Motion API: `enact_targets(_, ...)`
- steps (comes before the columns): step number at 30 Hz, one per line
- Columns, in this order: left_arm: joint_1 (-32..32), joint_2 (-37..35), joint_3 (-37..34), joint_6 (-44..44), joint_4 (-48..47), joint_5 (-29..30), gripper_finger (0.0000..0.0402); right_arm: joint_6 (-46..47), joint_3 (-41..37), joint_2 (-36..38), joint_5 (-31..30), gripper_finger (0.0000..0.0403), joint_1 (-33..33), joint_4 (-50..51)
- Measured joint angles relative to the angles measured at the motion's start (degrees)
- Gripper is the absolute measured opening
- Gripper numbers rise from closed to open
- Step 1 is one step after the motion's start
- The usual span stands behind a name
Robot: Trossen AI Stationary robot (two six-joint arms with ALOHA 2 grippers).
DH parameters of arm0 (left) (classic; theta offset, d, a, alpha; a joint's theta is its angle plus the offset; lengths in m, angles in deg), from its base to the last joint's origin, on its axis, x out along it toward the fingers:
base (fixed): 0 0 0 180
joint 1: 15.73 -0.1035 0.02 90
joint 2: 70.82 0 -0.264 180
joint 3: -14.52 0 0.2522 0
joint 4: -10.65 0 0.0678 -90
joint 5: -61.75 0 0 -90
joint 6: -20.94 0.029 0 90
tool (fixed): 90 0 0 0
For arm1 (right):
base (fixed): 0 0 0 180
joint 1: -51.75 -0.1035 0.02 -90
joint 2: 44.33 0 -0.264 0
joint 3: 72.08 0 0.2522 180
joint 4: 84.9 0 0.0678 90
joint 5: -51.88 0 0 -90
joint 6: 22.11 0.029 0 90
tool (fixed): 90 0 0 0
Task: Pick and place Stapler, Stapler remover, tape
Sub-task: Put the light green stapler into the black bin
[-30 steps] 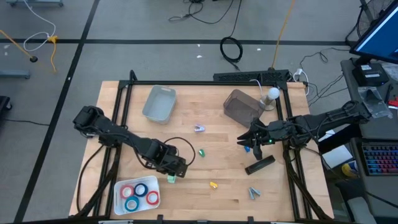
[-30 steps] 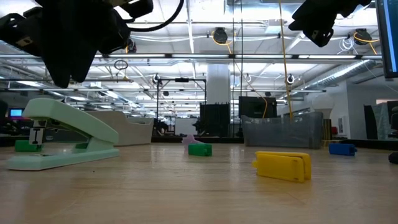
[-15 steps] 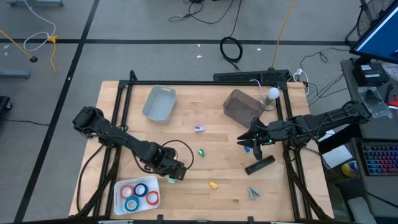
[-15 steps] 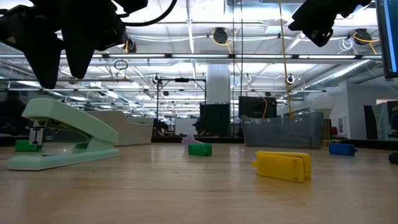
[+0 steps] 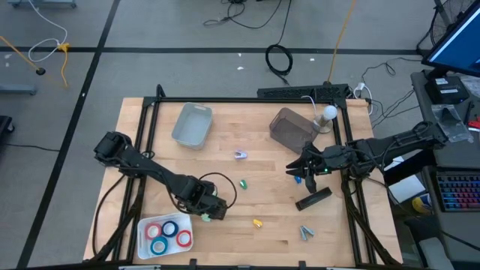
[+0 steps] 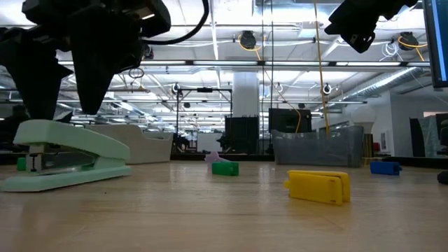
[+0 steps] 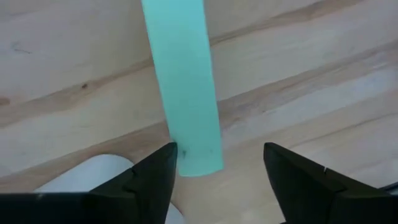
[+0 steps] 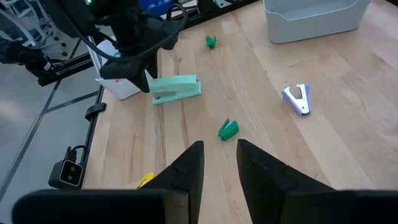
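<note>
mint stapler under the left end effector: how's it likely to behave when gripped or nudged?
The mint stapler looks like a rigid plastic shell, so probably stiff and fairly light. Its long flat base sits flush on the table, so it should slide rather than roll or tip. The hinged top could press down if pinched top to bottom; the left end effector, open astride it, suggests a side grip.

Pale wood table (image 5: 225,135), matt; smooth mint plastic stapler (image 6: 66,154).

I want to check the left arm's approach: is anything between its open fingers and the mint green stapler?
Nothing visible. The left gripper hangs right over the mint stapler, fingers spread to either side of its end, with the white tray of tape rolls beside it.
</note>
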State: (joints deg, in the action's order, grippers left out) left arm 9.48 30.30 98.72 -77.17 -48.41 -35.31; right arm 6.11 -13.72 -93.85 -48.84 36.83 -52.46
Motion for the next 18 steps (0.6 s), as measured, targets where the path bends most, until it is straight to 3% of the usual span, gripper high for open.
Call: enact_targets(18, -0.42, 0.5, -0.11, -3.85, -2.13, -0.6, 0.0255, 0.0, 0.0, 0.02, 0.0, 0.0089, -0.02, -0.37)
